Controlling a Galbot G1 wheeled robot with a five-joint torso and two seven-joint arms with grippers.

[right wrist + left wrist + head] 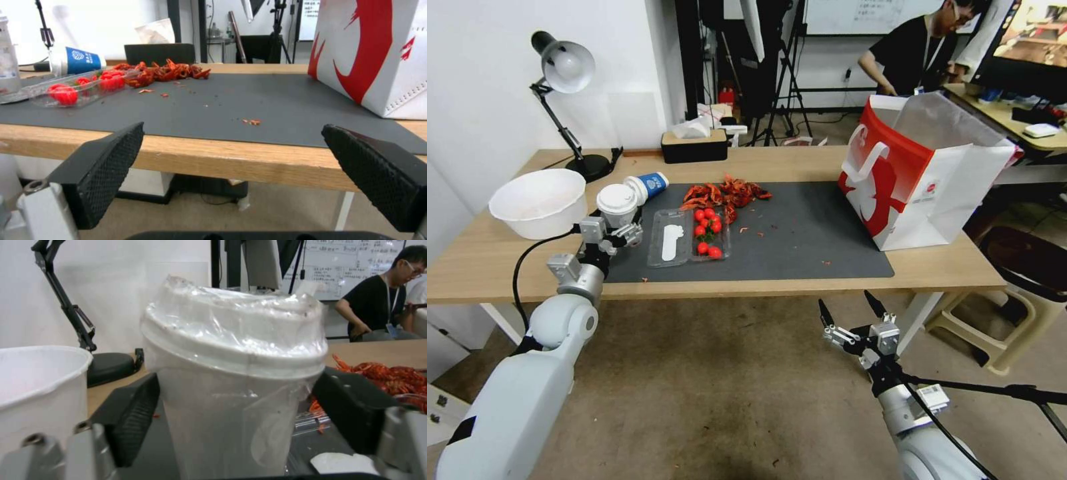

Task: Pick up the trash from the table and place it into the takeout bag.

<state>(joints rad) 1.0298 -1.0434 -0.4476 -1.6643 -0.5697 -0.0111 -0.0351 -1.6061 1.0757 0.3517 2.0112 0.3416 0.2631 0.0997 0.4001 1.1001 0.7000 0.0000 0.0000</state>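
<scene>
A clear white-lidded cup point(617, 200) wrapped in film stands at the left end of the dark grey mat point(800, 233) on the table point(827, 280). My left gripper point(616, 225) is closing on it but still wide open, and the left wrist view shows the cup between the pads point(231, 400). Just behind it, a blue-and-white paper cup point(650, 185) lies on its side. The white-and-red takeout bag point(920, 180) stands open at the table's right end. Below the front edge, my right gripper point(854, 313) hangs open and holds nothing.
A white round bowl point(539, 202) sits left of the cup. A clear tray of cherry tomatoes point(690, 235) and a pile of red shells point(724, 193) lie mid-mat. A desk lamp point(567, 67) and a tissue box point(694, 145) stand at the back. A stool point(1014, 280) is on the right.
</scene>
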